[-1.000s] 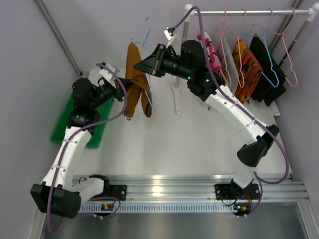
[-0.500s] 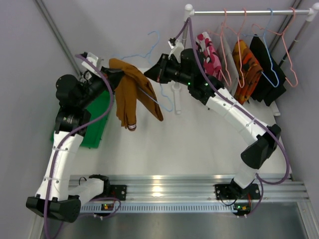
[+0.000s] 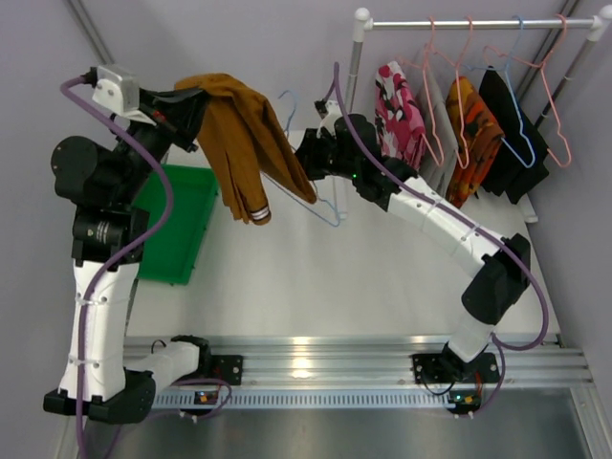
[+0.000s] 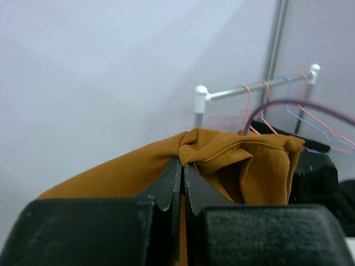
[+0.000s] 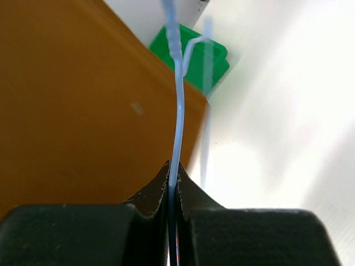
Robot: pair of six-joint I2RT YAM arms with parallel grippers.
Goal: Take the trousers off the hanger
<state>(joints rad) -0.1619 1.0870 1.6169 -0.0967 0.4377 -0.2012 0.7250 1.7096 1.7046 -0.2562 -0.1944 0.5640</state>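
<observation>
The left pincer (image 3: 194, 99) is raised high and clamped tight on a bunched fold of the mustard-brown trousers (image 3: 241, 143). In the left wrist view the 2 fingers of the left pincer (image 4: 182, 166) meet with the cloth (image 4: 233, 160) pinched at their tips. From there the trousers hang down and to the right of this pincer, their cuffs ending above the white table (image 3: 316, 277).

The right pincer (image 3: 304, 164) is closed on the thin wire of a light-blue hanger (image 3: 323, 199). In the right wrist view the wire (image 5: 177, 111) rises straight out of the right pincer (image 5: 172, 177), with the trousers (image 5: 72, 111) just to its left.

Whether any cloth lies over the hanger cannot be told.

A green bin (image 3: 177, 229) sits below the left pincer. Behind the right pincer, a 2nd pair, the pink floral trousers (image 3: 402, 115), hangs on the rack (image 3: 478, 23).
</observation>
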